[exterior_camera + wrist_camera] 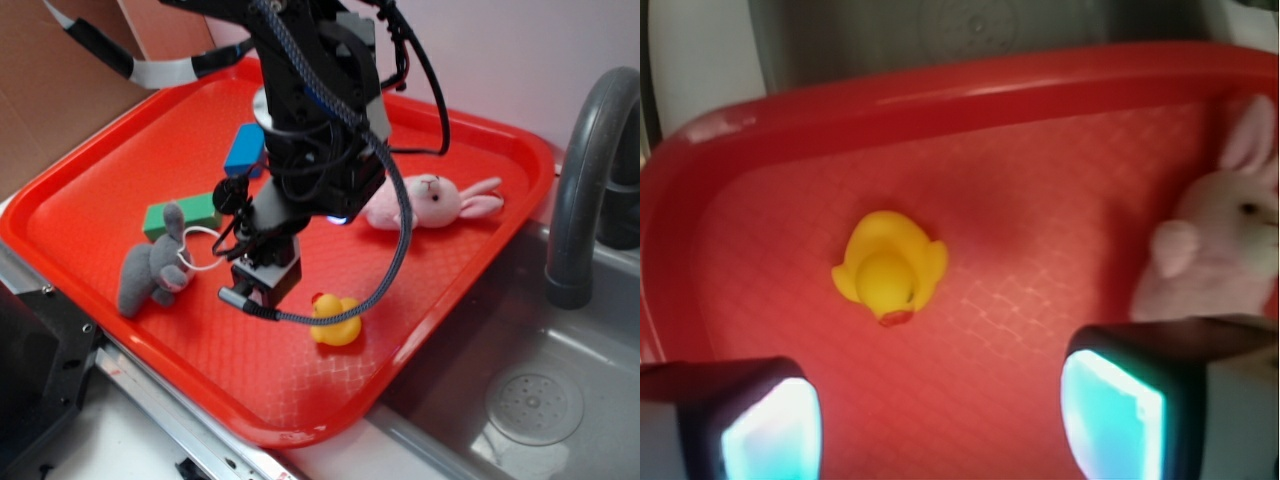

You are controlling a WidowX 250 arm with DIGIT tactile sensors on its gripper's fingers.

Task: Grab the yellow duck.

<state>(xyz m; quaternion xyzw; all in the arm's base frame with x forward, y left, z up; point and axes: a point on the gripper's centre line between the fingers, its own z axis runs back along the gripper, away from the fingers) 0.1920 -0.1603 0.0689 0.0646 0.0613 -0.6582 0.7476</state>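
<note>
Fingers (1110, 420) of the gripper (940, 425) are seen spread apart and empty in the wrist view, one pad at each lower corner, with bare tray (1060, 120) between them. The duck (890, 267) is shown there at about 11 o'clock from the gap, apart from both pads, its beak turned toward the camera. In the exterior view the gripper (258, 285) is partly masked by the arm and its cable, and the gap cannot be judged; the duck (336, 319) is seen at 6 o'clock from it, crossed by the cable. A pink rabbit (430, 203) lies at 2 o'clock, a grey plush (150, 272) at 9 o'clock, with a green block (181, 214) and a blue block (244, 149) behind. A sink (530, 400) lies beside the tray.
</note>
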